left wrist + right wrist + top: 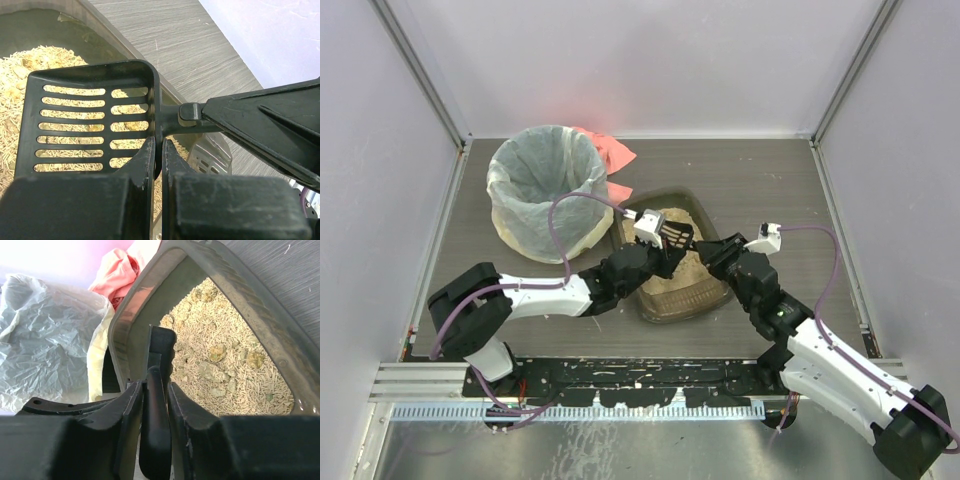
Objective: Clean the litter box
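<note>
1. Top view: the litter box [706, 214] lies on the grey worktop [770, 180], just right of the round bin [540, 185], which is lined with a white bag. A pink cloth [610, 150] lies behind the bin. Both arms reach over the box and meet at a black slotted scoop [677, 236]. The left hand [665, 255] is at its near-left side and the right hand [713, 250] at its right.
2. Left wrist view: the left hand [159, 150] is closed, pinching the scoop's [90, 130] upright rear wall between its fingers. The right hand [200, 112] comes in from the right at the scoop's handle stub. Tan litter [20, 75] shows through the slots, and the litter box wall [100, 20] runs behind.
3. Right wrist view: the right hand [155, 387] has its fingers [131, 415] on both sides of the scoop's [162, 347] handle, closing on it. The litter box [250, 305] is ahead, with litter [200, 320] and greenish clumps [217, 352] in it. The bin's bag [45, 335] is on the left and the cloth [120, 275] beyond.
</note>
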You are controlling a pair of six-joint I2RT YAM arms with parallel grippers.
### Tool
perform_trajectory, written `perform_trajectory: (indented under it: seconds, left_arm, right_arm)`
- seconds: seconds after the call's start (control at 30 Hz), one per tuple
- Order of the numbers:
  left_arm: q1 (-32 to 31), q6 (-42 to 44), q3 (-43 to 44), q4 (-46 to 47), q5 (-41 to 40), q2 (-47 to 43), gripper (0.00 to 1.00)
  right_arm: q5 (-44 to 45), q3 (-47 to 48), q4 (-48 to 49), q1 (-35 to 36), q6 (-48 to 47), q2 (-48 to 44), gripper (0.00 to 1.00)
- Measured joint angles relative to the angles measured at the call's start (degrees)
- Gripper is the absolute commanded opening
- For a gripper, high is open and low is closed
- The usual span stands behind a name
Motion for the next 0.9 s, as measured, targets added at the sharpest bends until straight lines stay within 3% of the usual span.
perform_trajectory:
  seconds: [0.13,0.3,0.4,0.5,0.73,0.9]
  left_arm:
    - [-0.20,-0.02,0.00,0.00,-0.57,0.00,0.03]
    - [-0.20,-0.22,-0.11,0.52,-0.98,-0.02,0.18]
    - [-0.28,-0.79,-0.74,0.48,-0.96,-0.57,0.37]
    - [-0.42,-0.96,-1.66,-0.46,-0.98,-2.43,0.50]
    - [-0.46,-0.55,-2.71,-7.32,-2.47,-11.80,0.64]
    - [-0.46,0.98,-2.54,-17.79,-4.50,-20.81,0.74]
  right_arm:
    - [-0.50,-0.48,1.68,0.00,0.39,0.00,0.14]
    - [-0.46,-0.50,2.45,0.00,-0.04,0.00,0.05]
    - [0.13,-0.50,2.45,0.04,-1.33,-0.02,0.03]
    - [1.70,-0.44,2.16,0.04,-3.28,-0.04,0.03]
    - [3.89,1.81,-1.40,0.00,-9.75,-0.02,0.03]
    - [3.76,5.11,-3.72,0.00,-16.13,1.01,0.01]
